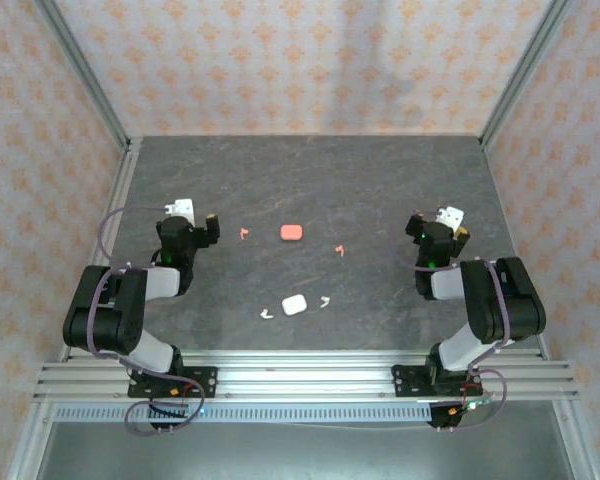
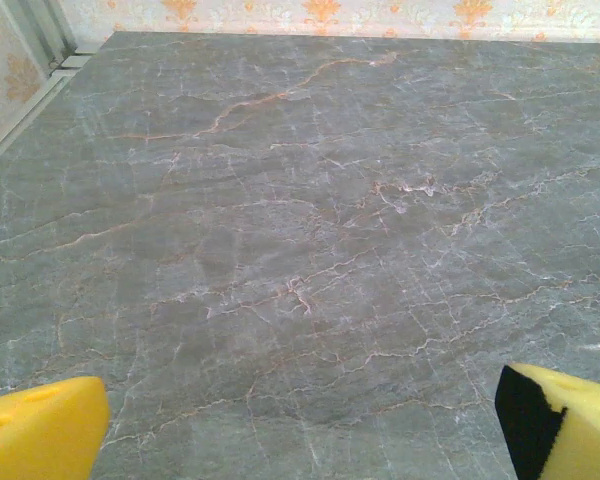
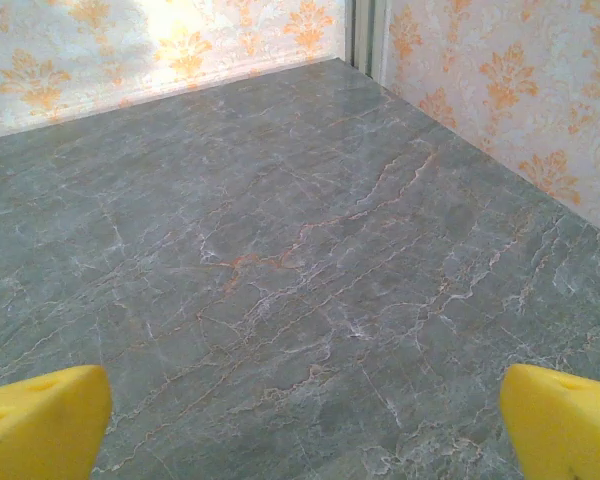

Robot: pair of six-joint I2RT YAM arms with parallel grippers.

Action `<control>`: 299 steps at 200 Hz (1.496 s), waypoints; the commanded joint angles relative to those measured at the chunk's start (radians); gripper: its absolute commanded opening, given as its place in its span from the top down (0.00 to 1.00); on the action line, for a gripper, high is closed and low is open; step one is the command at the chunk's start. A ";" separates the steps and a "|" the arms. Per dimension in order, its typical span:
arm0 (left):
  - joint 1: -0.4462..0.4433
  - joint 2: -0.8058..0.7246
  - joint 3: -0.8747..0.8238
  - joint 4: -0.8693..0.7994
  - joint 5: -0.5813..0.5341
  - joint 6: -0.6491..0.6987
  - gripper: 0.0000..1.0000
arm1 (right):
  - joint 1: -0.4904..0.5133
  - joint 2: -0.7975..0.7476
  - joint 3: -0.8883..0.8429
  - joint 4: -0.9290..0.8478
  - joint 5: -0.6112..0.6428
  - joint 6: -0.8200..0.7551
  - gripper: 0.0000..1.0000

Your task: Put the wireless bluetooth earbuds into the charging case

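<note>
A coral-red charging case [image 1: 292,232] lies mid-table, with one coral-red earbud [image 1: 244,233] to its left and another [image 1: 338,249] to its right. Nearer the arms sits a white charging case [image 1: 294,305], flanked by two white earbuds [image 1: 267,314] [image 1: 324,302]. My left gripper [image 1: 192,216] hovers at the left, well apart from all of them. My right gripper [image 1: 438,220] hovers at the right, also apart. In the left wrist view the left gripper [image 2: 300,430] is open, its yellow fingertips [image 2: 40,430] far apart over bare table. The right gripper [image 3: 305,425] is open too, nothing between its pads [image 3: 40,425].
The grey marbled table [image 1: 380,180] is walled by patterned panels with metal corner posts [image 1: 90,90] at the back left and right. An aluminium rail [image 1: 300,375] runs along the near edge by the arm bases.
</note>
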 commanded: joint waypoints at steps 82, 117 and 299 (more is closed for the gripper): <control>-0.006 -0.022 -0.010 -0.013 -0.002 0.016 0.00 | -0.006 -0.021 -0.010 -0.012 -0.016 -0.013 0.01; -0.007 -0.022 -0.010 -0.012 -0.002 0.015 0.00 | -0.005 -0.021 -0.010 -0.012 -0.016 -0.013 0.01; -0.006 -0.076 0.031 -0.125 -0.080 -0.017 0.00 | 0.009 -0.054 -0.051 0.043 0.012 -0.027 0.00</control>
